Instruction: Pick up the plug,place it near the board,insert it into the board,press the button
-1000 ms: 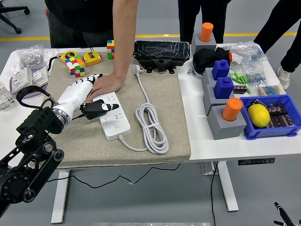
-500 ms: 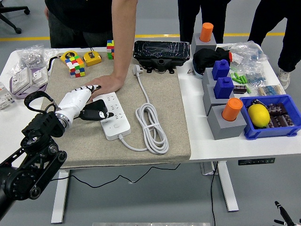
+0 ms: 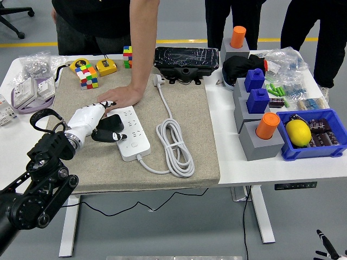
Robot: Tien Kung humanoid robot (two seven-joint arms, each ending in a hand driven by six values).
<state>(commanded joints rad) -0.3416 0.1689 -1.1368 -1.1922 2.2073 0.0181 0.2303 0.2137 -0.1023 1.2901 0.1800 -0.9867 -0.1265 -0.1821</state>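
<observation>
The white power strip (image 3: 130,134) lies on the beige mat (image 3: 179,114), its cord (image 3: 174,142) coiled to the right. Its white plug (image 3: 159,80) rests loose on the mat near the black case. My left hand (image 3: 103,123) hovers at the strip's left edge, white fingers stretched toward the far end, dark thumb (image 3: 111,133) over the strip's sockets, holding nothing. A person's hand (image 3: 122,97) presses flat on the mat at the strip's far end, just beyond my fingertips (image 3: 110,103). My right hand's fingertips show at the lower right corner.
Cube puzzles (image 3: 87,76) and a yellow tape measure (image 3: 106,66) sit at the mat's far left. A black case (image 3: 187,60) stands at the back. Grey blocks with blue and orange pegs (image 3: 259,111) and a blue bin (image 3: 312,135) fill the right side.
My left hand has drawn back slightly left and toward me, and its fingers have lowered. The person's hand stays put. Plug and strip have not moved.
</observation>
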